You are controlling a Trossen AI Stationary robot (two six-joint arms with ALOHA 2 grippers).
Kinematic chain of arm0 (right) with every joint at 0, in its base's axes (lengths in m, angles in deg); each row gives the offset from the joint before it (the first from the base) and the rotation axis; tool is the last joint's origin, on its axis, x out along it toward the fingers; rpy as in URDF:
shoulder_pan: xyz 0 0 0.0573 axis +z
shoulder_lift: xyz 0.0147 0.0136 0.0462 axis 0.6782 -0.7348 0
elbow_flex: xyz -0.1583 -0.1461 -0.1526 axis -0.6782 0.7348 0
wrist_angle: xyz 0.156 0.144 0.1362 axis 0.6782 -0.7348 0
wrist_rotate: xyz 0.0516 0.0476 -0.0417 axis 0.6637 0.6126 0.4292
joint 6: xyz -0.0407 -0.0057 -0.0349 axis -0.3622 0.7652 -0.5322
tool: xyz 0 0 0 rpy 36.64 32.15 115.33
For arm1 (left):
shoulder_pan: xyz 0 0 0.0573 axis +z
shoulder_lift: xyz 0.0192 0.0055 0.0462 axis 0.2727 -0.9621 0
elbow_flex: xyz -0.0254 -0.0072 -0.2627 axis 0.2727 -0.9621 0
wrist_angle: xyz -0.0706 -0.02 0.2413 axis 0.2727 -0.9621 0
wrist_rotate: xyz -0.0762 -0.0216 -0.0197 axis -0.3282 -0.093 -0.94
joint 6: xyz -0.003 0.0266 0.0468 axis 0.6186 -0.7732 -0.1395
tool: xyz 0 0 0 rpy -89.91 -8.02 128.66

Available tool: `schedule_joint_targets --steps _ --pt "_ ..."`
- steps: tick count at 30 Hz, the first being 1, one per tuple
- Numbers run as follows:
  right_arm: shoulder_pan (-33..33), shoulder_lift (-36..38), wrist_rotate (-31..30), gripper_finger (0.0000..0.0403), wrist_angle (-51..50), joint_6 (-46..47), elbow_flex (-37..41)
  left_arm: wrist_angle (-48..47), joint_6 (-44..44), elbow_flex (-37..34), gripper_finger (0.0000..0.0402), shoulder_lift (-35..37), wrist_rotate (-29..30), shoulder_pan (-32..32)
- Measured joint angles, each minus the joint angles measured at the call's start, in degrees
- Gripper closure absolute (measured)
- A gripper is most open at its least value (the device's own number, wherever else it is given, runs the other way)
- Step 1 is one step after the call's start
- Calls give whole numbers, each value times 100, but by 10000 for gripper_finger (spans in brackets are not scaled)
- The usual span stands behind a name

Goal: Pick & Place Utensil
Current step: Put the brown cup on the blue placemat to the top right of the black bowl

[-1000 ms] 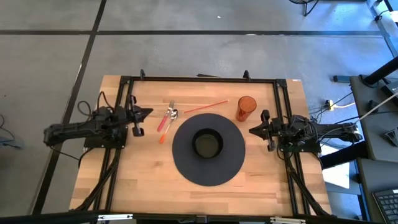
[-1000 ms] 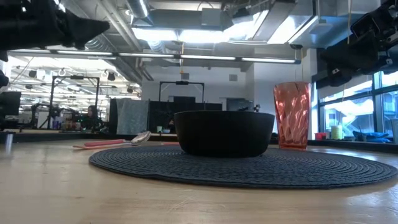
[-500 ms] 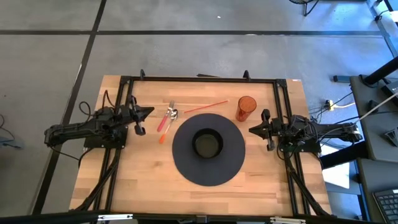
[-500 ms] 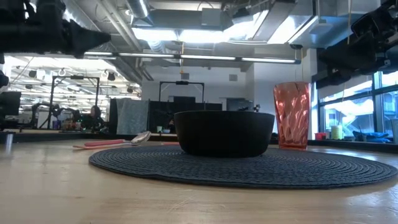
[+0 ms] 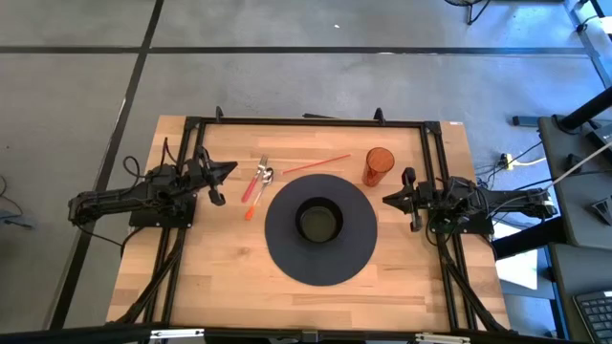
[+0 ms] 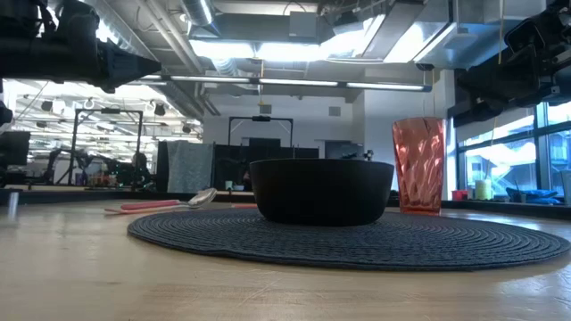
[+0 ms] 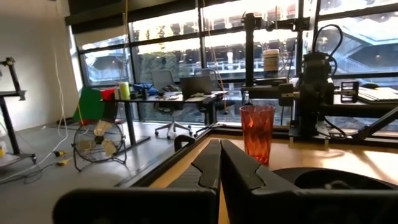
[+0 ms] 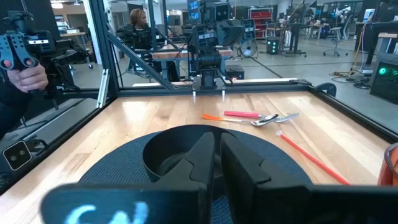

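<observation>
— So where are the utensils?
— Upper middle of the high view, on the tabletop [image 5: 220, 277]: a spoon [image 5: 262, 180] with an orange handle and a fork [image 5: 254, 182] with a pink handle lie side by side, just left of the round dark mat [image 5: 321, 265]. An orange stick [image 5: 316, 164] lies slanted above the mat's upper edge.
— And the mat?
— 1 black bowl [image 5: 317, 220] sits at its centre. A red cup [image 5: 378, 165] stands upright off its upper right edge.
— What about the 2 hands?
— Neither touches anything. The left hand [image 5: 228, 171] hovers left of the utensils, clenched, with nothing between its fingers. The right hand [image 5: 387, 201] sits at the mat's right edge, fingers nearly together, grasping nothing.
— Anything behind?
— From the right wrist view, a person [image 8: 138, 25] sits beyond the tabletop, and another person's hand [image 8: 28, 74] holds a controller at the frame's left edge.
</observation>
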Motion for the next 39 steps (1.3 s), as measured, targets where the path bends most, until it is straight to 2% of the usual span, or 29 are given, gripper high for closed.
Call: schedule_joint_targets --steps 17,20,23,27,31,34,39 --pt "0 -2 73 373 -13 99 0 0 62 0 394 0 252 0" --pt "-2 -5 320 373 110 484 2 0 63 0 395 0 252 0" --pt "0 -7 560 373 500 472 -131 0 63 0 396 0 252 0" --pt "0 -119 512 373 519 348 -725 0 66 0 393 0 252 0" --pt "0 -635 490 373 -268 112 -1753 -21 72 0 397 0 252 0" --pt "0 -1274 305 373 -1078 45 -2644 -88 68 0 397 0 252 0" --pt "0 -2559 -149 373 -2970 -157 -4157 -130 67 0 394 -1 252 0"
